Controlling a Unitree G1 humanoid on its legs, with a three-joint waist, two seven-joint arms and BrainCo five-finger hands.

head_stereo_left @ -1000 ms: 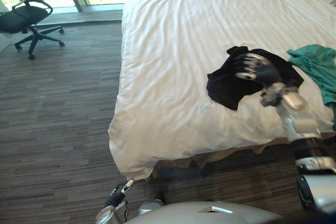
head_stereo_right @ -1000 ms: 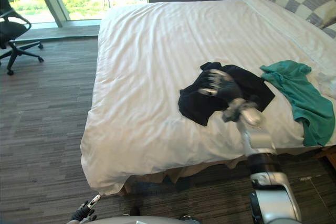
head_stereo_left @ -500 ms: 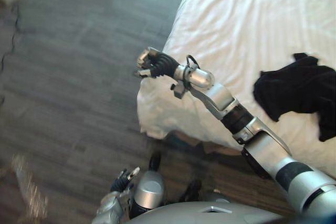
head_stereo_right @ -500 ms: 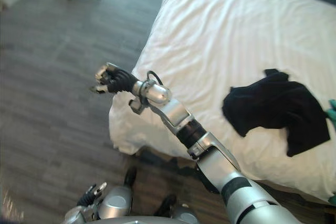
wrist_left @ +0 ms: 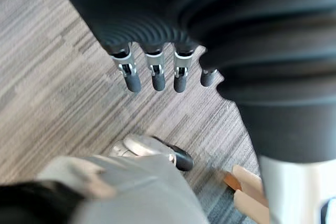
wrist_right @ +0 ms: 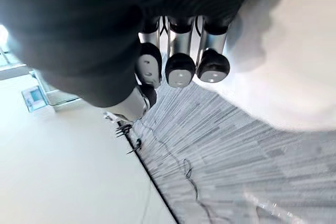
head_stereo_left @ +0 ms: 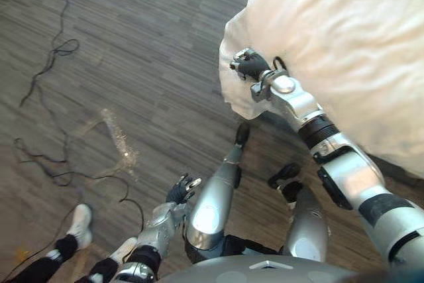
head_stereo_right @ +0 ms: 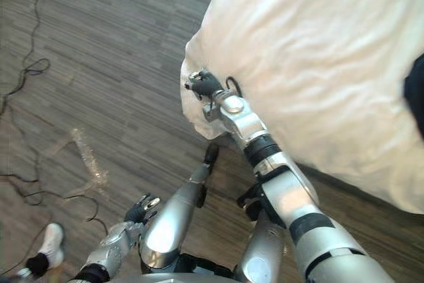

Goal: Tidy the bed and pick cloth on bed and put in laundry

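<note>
The bed's white sheet (head_stereo_left: 344, 38) fills the upper right, its corner hanging down toward the floor. My right hand (head_stereo_left: 250, 65) sits at that corner against the sheet. Its fingers (wrist_right: 178, 66) are curled into a fist with the sheet's corner inside them. A sliver of the black cloth (head_stereo_right: 417, 94) lies on the bed at the far right edge, well away from that hand. My left hand (head_stereo_left: 181, 190) hangs low by my side over the carpet, its fingers (wrist_left: 152, 74) straight and holding nothing.
A person's legs in white shoes (head_stereo_left: 76, 226) stand on the grey striped carpet (head_stereo_left: 132, 44) at the lower left. The carpet stretches left of the bed.
The camera has swung down and left, so the bed shows less. My right hand has come from over the floor to the bed's corner. The black cloth stays on the bed.
</note>
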